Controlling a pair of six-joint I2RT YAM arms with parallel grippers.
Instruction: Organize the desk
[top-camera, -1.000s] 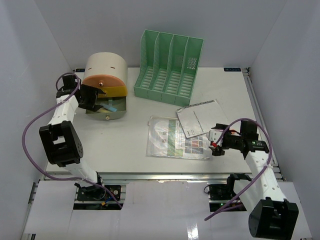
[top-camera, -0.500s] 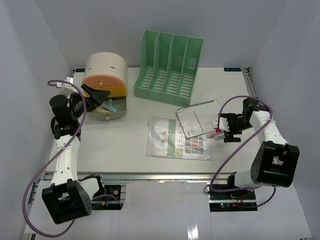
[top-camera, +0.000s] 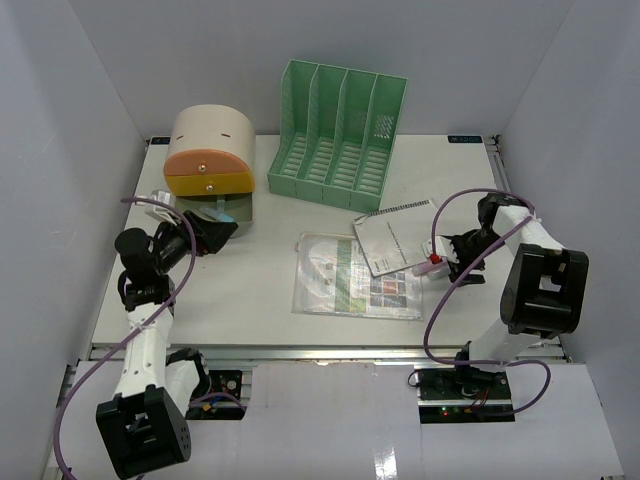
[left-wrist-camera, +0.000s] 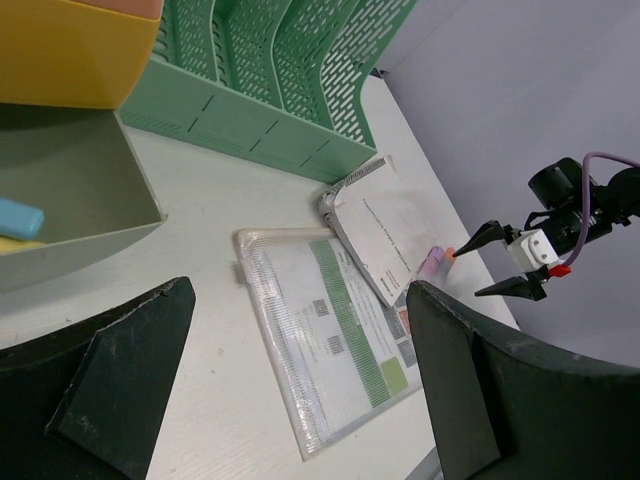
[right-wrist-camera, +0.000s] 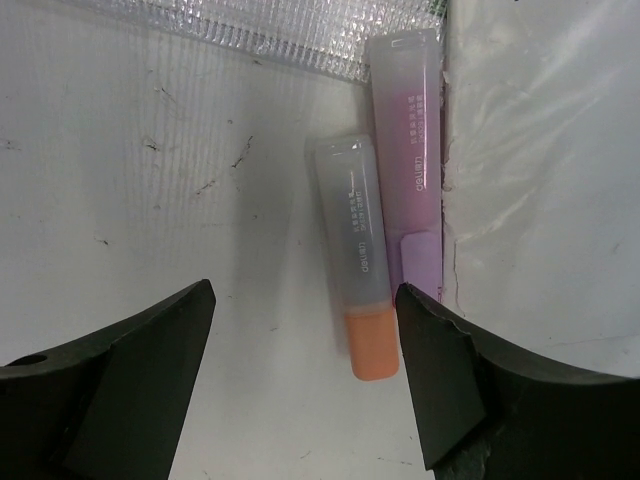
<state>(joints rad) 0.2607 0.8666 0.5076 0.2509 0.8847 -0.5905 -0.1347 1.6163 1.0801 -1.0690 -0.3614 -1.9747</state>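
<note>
The white desk (top-camera: 250, 290) holds a clear plastic sleeve with a printed sheet (top-camera: 352, 277) and a white booklet (top-camera: 392, 238) overlapping it. An orange highlighter (right-wrist-camera: 358, 300) and a purple highlighter (right-wrist-camera: 410, 150) lie side by side at the booklet's edge. My right gripper (right-wrist-camera: 305, 380) is open and empty, low over the orange highlighter, which lies between the fingers near the right one; it also shows in the top view (top-camera: 447, 258). My left gripper (top-camera: 205, 232) is open and empty, just in front of the open bottom drawer (top-camera: 215, 212), and points across the sleeve (left-wrist-camera: 330, 340).
A cream-and-orange drawer box (top-camera: 207, 150) stands at the back left; its open drawer (left-wrist-camera: 70, 190) holds a light blue item (left-wrist-camera: 18, 218). A green slotted file rack (top-camera: 340, 135) stands at the back centre. Metal rails edge the desk (top-camera: 320, 350).
</note>
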